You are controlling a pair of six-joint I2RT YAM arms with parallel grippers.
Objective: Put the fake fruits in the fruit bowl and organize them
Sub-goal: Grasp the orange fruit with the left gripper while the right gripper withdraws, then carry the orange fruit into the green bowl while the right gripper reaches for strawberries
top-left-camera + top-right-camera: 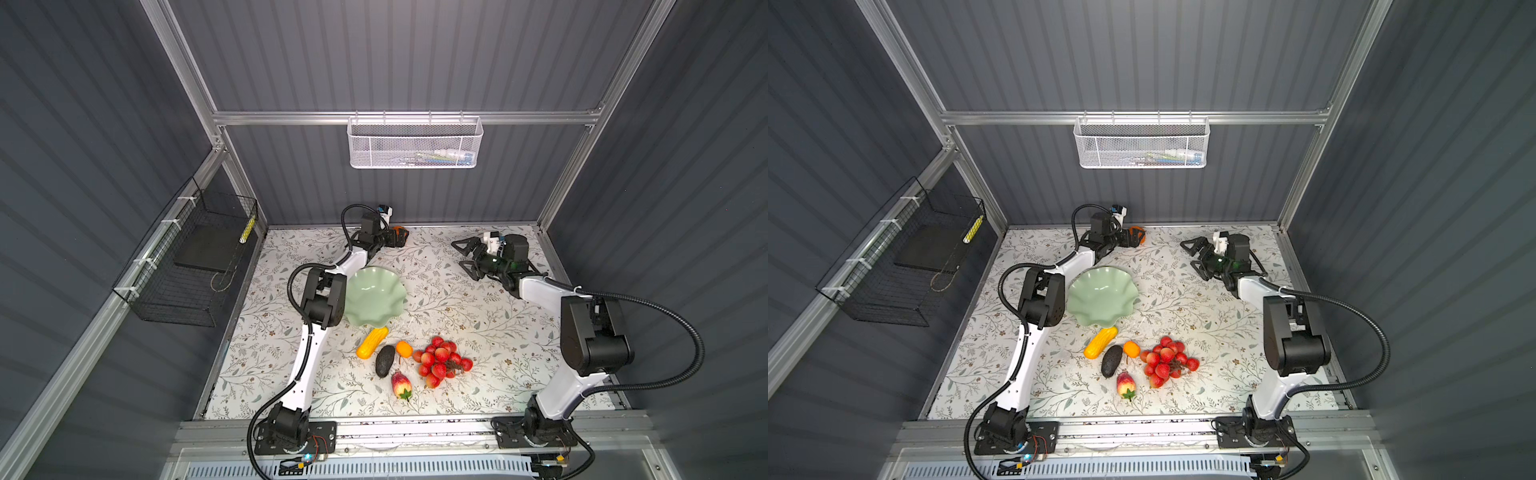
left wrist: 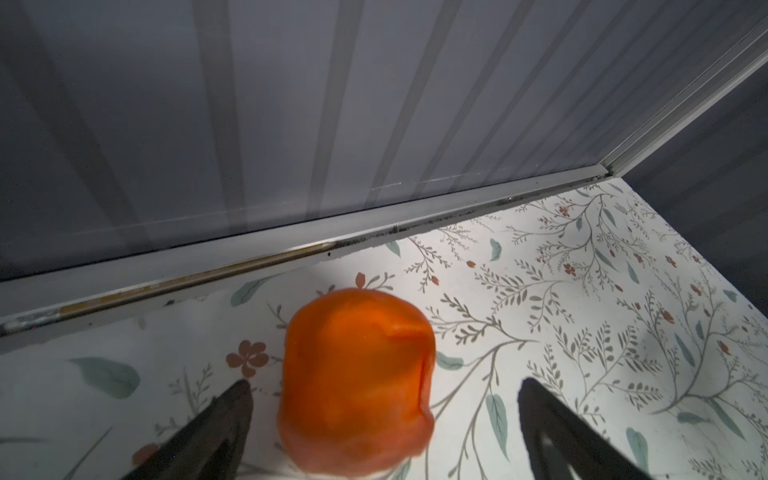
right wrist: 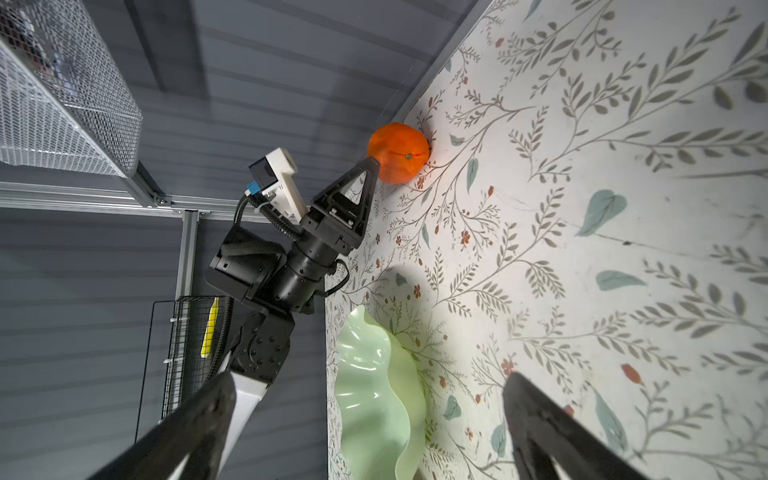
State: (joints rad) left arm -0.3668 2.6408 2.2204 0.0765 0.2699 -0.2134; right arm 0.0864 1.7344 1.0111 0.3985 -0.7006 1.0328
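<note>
The round orange (image 2: 357,382) rests on the floral table by the back wall, between the spread fingers of my left gripper (image 2: 386,386), which is open with a gap on each side. The pale green fruit bowl (image 1: 376,299) stands empty in the middle, beside my left arm's elbow. In front of the bowl lie the ridged yellow-orange fruit (image 1: 372,343), the dark avocado (image 1: 385,360), the small orange citrus (image 1: 404,348), the red berry bunch (image 1: 442,361) and the strawberry (image 1: 401,385). My right gripper (image 1: 462,254) hovers open at the back right, empty and facing the bowl (image 3: 374,395).
A white mesh basket (image 1: 415,143) hangs on the back wall. A black wire basket (image 1: 187,266) hangs on the left wall. The metal rail (image 2: 374,232) at the foot of the back wall runs close behind the orange.
</note>
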